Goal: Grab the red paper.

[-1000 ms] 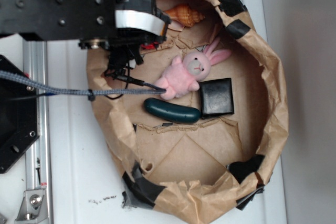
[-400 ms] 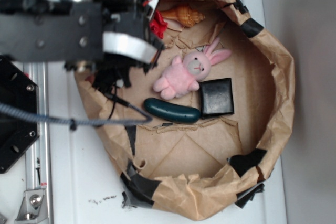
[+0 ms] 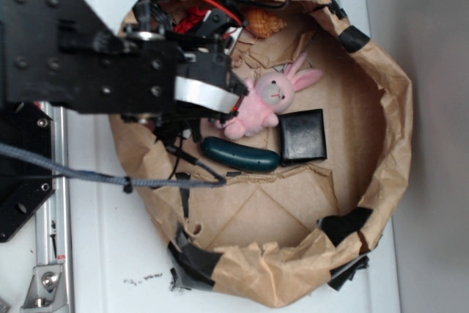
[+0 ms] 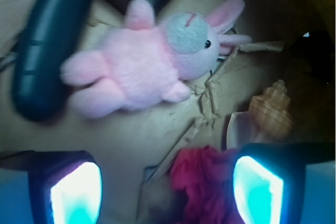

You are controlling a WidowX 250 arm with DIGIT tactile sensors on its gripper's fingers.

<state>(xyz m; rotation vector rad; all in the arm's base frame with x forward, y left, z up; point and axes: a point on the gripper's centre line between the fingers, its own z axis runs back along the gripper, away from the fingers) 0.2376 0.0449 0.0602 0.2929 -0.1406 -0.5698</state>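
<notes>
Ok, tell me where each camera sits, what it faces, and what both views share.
Exterior: overhead, facing straight down on the brown paper nest; the black arm fills the upper left.
Wrist: mounted on the gripper, facing down between its open fingers at the red paper.
Shared: the pink bunny, green pickle, shell, red paper.

Black boxy arm [image 3: 80, 53], silver band, red wires, grey braided cable [image 3: 66, 170]
</notes>
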